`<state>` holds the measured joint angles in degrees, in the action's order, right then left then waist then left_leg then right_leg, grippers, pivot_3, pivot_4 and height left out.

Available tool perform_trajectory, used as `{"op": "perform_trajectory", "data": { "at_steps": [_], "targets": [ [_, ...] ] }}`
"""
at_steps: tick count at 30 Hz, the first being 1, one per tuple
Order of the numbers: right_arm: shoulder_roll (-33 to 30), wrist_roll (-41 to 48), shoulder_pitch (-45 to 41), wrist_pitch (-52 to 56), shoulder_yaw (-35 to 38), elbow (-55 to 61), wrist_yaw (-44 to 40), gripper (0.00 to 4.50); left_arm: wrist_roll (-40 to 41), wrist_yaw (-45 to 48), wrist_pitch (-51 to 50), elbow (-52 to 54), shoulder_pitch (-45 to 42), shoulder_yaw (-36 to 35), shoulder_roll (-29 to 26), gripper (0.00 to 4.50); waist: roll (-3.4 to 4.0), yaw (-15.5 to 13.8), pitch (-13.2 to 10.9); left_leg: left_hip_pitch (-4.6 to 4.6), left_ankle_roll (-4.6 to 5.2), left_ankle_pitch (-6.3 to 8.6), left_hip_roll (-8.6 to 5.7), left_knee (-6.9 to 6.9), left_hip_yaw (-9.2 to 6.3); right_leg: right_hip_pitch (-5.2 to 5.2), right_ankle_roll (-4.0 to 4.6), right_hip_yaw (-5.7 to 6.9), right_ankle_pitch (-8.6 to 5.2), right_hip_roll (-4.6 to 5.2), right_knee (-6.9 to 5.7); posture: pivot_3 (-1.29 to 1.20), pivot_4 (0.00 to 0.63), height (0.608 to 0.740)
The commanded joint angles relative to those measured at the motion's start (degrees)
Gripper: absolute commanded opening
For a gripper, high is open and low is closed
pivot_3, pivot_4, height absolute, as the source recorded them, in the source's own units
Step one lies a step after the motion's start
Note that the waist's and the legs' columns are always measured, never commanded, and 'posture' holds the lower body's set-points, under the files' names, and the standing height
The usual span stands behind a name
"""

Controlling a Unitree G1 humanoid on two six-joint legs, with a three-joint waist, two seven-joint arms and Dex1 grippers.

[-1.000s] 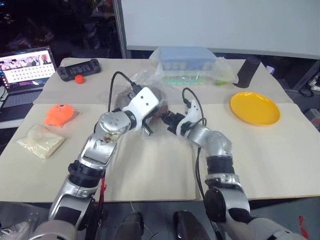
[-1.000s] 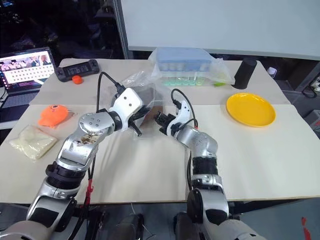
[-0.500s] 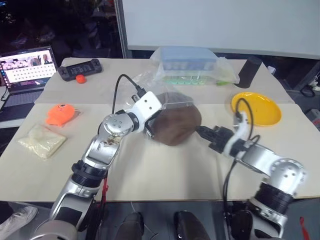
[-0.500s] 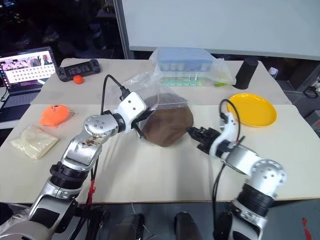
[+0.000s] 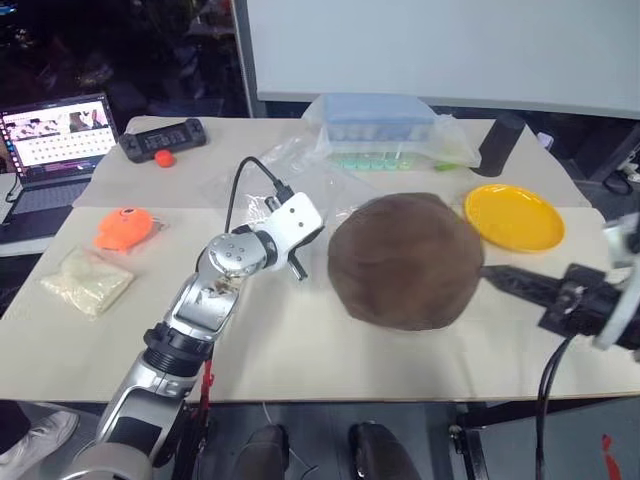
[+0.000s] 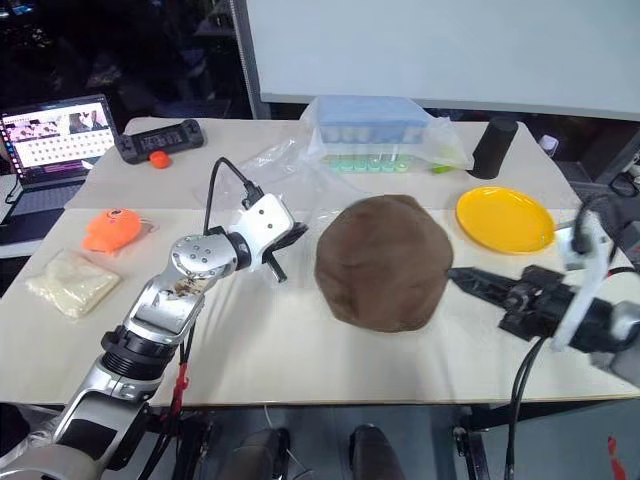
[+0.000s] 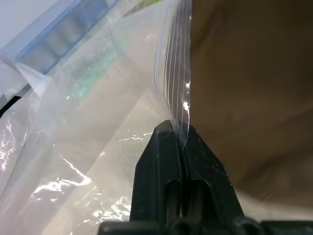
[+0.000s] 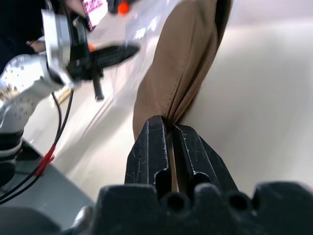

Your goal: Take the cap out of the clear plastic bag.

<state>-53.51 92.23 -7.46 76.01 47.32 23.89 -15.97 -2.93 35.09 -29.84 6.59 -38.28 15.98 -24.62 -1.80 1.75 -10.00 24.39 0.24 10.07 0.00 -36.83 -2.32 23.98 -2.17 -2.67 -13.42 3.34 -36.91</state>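
The dark brown cap (image 5: 405,260) hangs above the middle of the table, spread wide. My right gripper (image 6: 452,272) is shut on its right edge; in the right wrist view the fabric (image 8: 181,58) is pinched between the fingers. Left of the cap, my left gripper (image 6: 296,233) is shut on the zip edge of the clear plastic bag (image 7: 173,73). The rest of the bag (image 5: 290,170) lies crumpled on the table behind that gripper. The cap looks free of the bag.
A blue-lidded box in its own clear bag (image 5: 375,125) stands at the back. A yellow plate (image 5: 514,217) and a black cylinder (image 5: 497,143) are at the right. An orange toy (image 5: 125,227), a pale packet (image 5: 87,281), a laptop (image 5: 55,130) and a black controller (image 5: 162,138) are at the left.
My right gripper has pulled the cap out of the bag, to the right, upward and toward me. The left gripper has stayed in place, holding the bag's edge.
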Motion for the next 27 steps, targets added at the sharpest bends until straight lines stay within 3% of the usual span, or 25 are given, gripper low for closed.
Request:
{"op": "perform_trajectory", "data": {
  "at_steps": [1, 3, 6, 10, 16, 22, 27],
  "targets": [
    [-4.4, 4.22, -4.3, -7.89, 5.54, -3.27, -2.37, 0.03, -0.58, 0.32, 1.71, 1.08, -0.46, -0.2, -0.12, 0.0, -0.01, -0.15, 0.0, 0.02, 0.0, 0.0, -0.01, 0.0, 0.01, 0.01, 0.0, -0.01, 0.0, 0.02, 0.01, 0.0, 0.15, 0.74],
    [-5.93, 8.54, -9.43, -12.71, 3.67, -7.82, 2.39, 0.03, -0.59, 0.27, 1.6, 1.28, -0.31, -0.14, 0.03, 0.0, 0.0, -0.09, 0.0, 0.01, 0.01, 0.01, 0.0, 0.0, 0.04, 0.01, 0.0, -0.02, 0.0, 0.01, 0.02, 0.0, 0.15, 0.74],
    [-6.86, 7.32, -15.61, -16.79, -0.28, -8.49, 3.81, 0.03, -0.33, 0.32, 0.73, 2.58, 0.28, 0.18, 0.82, 0.0, -0.01, -0.36, 0.0, -0.04, 0.01, 0.0, 0.0, 0.0, 0.11, 0.01, -0.01, -0.08, 0.01, 0.01, 0.0, 0.0, 0.15, 0.74],
    [-4.67, 8.75, -27.88, -22.1, -9.9, -13.52, 9.58, 0.03, -0.29, 0.47, 0.33, 4.04, 1.48, 0.8, 1.43, 0.0, -0.01, -0.37, -0.01, -0.03, 0.01, 0.0, 0.04, 0.0, 0.22, 0.03, 0.0, -0.17, 0.02, 0.0, 0.02, 0.0, 0.15, 0.74],
    [4.65, 10.29, -41.24, -26.0, -20.98, -17.31, 16.09, 0.03, -0.22, 1.84, 1.07, 5.83, 3.81, 2.05, 1.28, 0.0, 0.0, -0.58, -0.01, 0.01, 0.03, 0.02, 0.07, 0.02, 0.31, 0.16, 0.36, -0.27, 0.24, -0.01, 0.0, 0.0, 0.15, 0.74],
    [24.0, 1.56, -39.93, -33.5, -27.86, -20.15, 22.84, 0.03, 0.19, 3.05, 0.04, 9.08, 5.26, 2.82, 1.26, 0.0, 0.01, -0.72, -0.01, 0.01, 0.04, 0.02, 0.08, 0.01, 0.33, 0.17, 0.38, -0.28, 0.27, 0.0, -0.06, 0.0, 0.15, 0.74],
    [29.64, -7.48, -33.61, -35.31, -28.66, -27.12, 25.43, 0.03, 0.22, 3.03, -0.49, 9.86, 5.71, 2.31, 0.78, 0.0, 0.01, -1.41, -0.01, 0.1, 0.04, 0.01, 0.05, 0.0, 0.3, 0.2, 0.35, -0.22, 0.28, 0.11, -0.07, 0.0, 0.15, 0.74]
  ]
}}
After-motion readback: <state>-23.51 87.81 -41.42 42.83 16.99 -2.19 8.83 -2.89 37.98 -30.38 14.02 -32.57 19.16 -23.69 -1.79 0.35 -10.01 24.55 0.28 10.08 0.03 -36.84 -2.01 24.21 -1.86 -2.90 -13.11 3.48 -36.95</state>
